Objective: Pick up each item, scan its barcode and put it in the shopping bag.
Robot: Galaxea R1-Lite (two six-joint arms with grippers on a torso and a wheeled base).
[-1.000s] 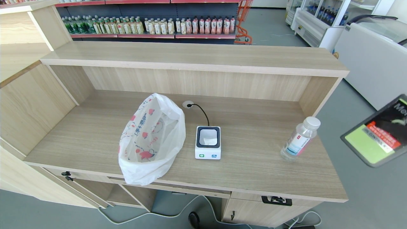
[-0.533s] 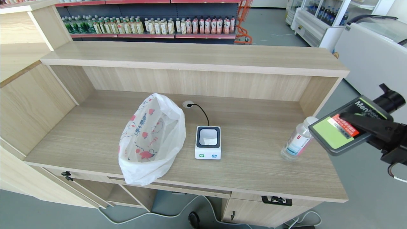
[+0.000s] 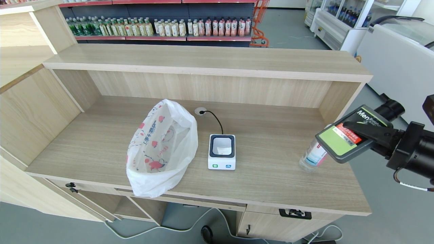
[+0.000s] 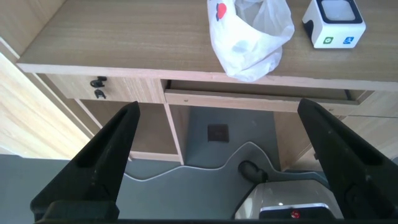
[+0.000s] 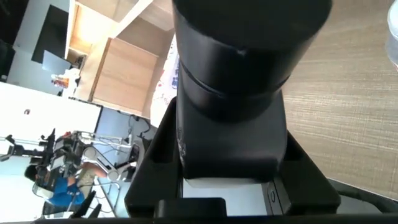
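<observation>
Notably, right fingers [image 3: 367, 130] clamp a dark bottle [image 3: 335, 143], partly hiding the water bottle [image 3: 312, 159] (left fingers [image 4: 102, 163] spread).

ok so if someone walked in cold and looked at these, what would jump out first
First, the right gripper at the counter's right end, shut on a dark bottle with a green and red label; in the head view it overlaps a clear water bottle standing there. Next, the white shopping bag with red print, its mouth open, just left of the small white scanner at mid-counter.
</observation>
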